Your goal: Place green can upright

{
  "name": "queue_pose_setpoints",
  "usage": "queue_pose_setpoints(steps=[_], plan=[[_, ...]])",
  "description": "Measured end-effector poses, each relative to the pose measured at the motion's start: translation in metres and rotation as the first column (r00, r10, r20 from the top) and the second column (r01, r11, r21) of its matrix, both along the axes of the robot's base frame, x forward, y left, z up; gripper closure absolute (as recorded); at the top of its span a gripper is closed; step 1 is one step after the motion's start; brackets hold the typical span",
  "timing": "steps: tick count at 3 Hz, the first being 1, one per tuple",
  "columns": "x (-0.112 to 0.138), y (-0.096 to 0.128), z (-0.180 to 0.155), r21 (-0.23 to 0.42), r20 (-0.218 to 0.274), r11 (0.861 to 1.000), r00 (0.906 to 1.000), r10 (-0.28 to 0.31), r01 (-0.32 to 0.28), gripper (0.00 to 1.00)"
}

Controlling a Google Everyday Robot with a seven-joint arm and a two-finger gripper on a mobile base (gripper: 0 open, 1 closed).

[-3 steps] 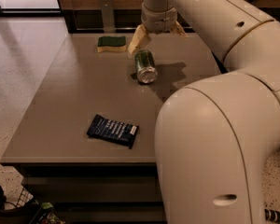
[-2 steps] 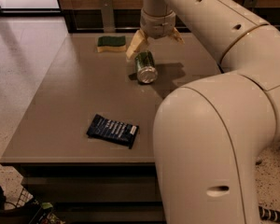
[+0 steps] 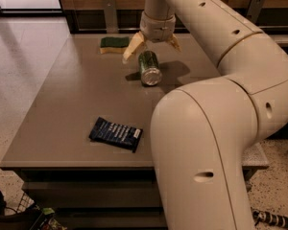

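table [image 3: 62, 104]: grey | sponge [image 3: 114, 44]: green-yellow, flat at far edge | packet [image 3: 115, 134]: dark blue, flat near front edge

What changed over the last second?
The open gripper eased slightly down toward the dark green drink can with silver ends, its fingers flanking the can's far end; nothing gripped. The can stays on its side on the grey table; the green-and-yellow sponge and dark blue packet have not moved.

Smooth claw [image 3: 152, 51] over shiny-ended green can [image 3: 149, 69]
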State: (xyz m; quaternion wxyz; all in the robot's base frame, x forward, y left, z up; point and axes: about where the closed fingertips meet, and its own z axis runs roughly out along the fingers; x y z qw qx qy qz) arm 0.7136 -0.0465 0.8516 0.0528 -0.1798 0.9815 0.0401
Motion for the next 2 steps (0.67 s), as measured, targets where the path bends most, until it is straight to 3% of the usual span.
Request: queue_pose_setpoints(steps=[1, 2], plan=[[0.002, 0.002, -0.008, 0.013, -0.027, 1.000, 0.9996, -0.011, 0.011, 0.00], [-0.004, -0.008, -0.020, -0.014, -0.061, 0.999, 0.9972, -0.043, 0.042, 0.02]])
